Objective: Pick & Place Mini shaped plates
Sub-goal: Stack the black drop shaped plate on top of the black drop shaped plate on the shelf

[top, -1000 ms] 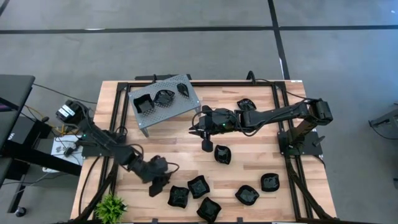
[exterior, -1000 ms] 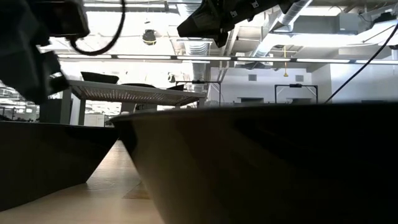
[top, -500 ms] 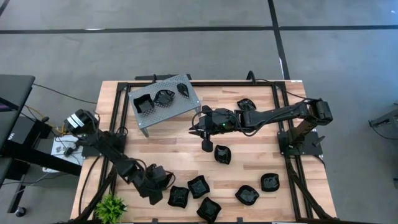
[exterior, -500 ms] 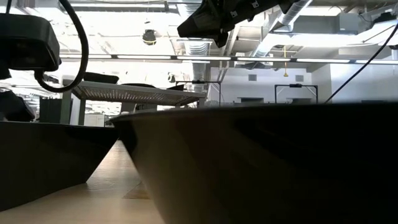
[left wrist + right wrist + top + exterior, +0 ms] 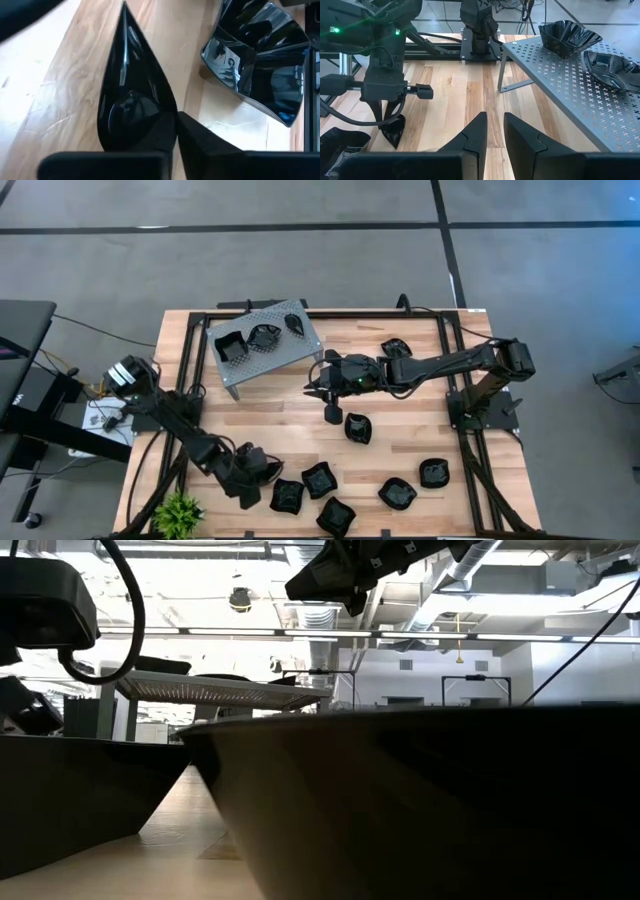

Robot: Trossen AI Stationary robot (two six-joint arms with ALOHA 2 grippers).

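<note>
Near the table's front left, my left gripper is shut on a glossy black teardrop plate, which also shows in the right wrist view as the teardrop plate. A square scalloped plate lies just beside it. Several more mini plates lie along the near edge, such as the plate and the plate. Three plates sit on the grey perforated tray. My right gripper hovers over the table's middle, narrowly open and holding nothing. My left gripper pinches the teardrop plate's rim at its rounded end between its two fingers. The fingers come slanting down from the table's left. The plate's pointed tip aims away from the fingers, and the plate rests on the wood.
One plate lies below my right gripper and another plate at the far right. A small green plant stands at the front left corner. In the low view a dark plate fills the foreground. Bare wood lies between tray and front row.
My left gripper has come down and gone toward the table's near edge, onto the teardrop plate, and is still moving slightly. The plates have stayed where they were.
</note>
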